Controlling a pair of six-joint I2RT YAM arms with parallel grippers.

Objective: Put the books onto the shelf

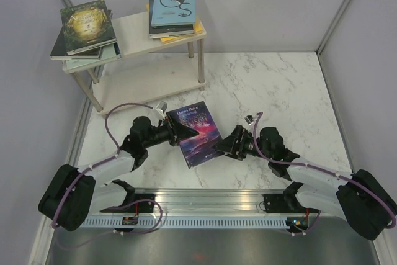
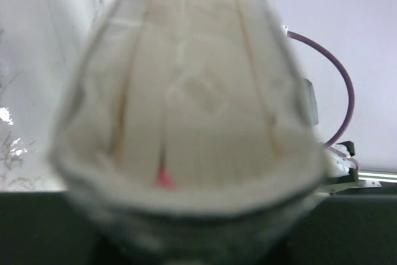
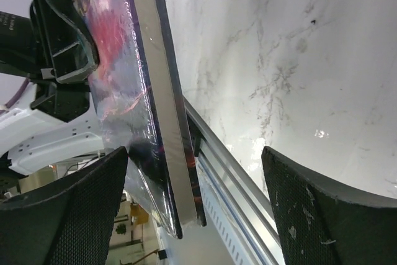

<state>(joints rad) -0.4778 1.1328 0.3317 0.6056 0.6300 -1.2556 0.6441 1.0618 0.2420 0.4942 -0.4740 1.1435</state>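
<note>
purple galaxy book (image 1: pixel 200 136) was seen mid marble table (image 1: pixel 279 91) | left gripper (image 1: pixel 178 130) was clamped on its 9 o'clock edge | right gripper (image 1: pixel 222 146) was found at its 3 o'clock edge, jaws spread wide | shelf (image 1: pixel 133 29) was placed at 11 o'clock, two book stacks (image 1: pixel 173 5) laid on top tier

One high overview, two close wrist views.
The top camera looks down from the near side over the surface (image 1: pixel 279 85) to the shelf (image 1: pixel 133 29); both wrist cameras crowd the purple book (image 1: pixel 197 134) it also shows, left facing blurred page edges, right along the cover.
</note>
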